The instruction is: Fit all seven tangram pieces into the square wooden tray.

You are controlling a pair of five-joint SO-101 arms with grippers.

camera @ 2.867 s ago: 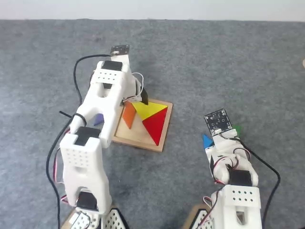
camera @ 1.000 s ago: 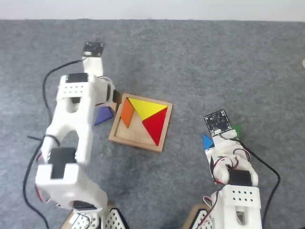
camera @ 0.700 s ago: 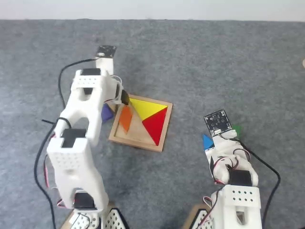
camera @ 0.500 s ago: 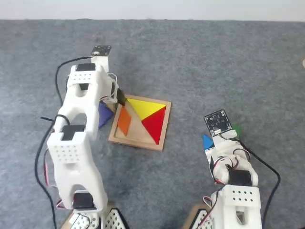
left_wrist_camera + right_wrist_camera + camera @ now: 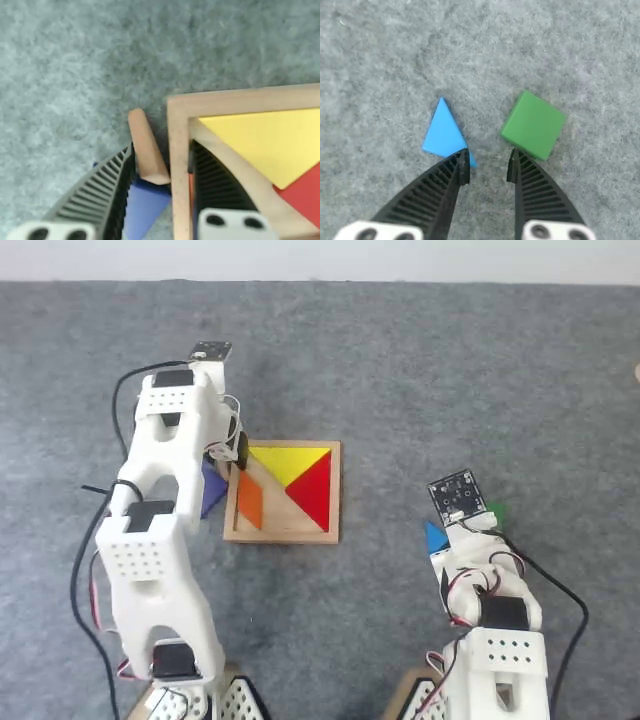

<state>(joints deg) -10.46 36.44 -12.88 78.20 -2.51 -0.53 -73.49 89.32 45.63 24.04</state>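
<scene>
Your left tool (image 5: 162,150) is closed on the left wall of the square wooden tray (image 5: 283,535), near its far corner. One finger (image 5: 107,185) stands outside the wall and the other stands inside. Between the outer finger and the wall there is also a small pale wooden piece (image 5: 145,150), which leans against the wall. The tray lies flat on the grey tabletop (image 5: 400,370). Inside it you see a yellow triangle (image 5: 290,462), a red triangle (image 5: 313,490) and an orange parallelogram (image 5: 249,500). A dark blue triangle (image 5: 212,488) lies on the tabletop just beside the tray's left wall, partly under the arm.

Your right tool (image 5: 487,167) is open and hangs over the tabletop, well apart from the tray, on its right side. A light blue triangle (image 5: 442,135) lies at one fingertip and a green square (image 5: 534,124) at the other. The gap between the fingers is over bare tabletop.
</scene>
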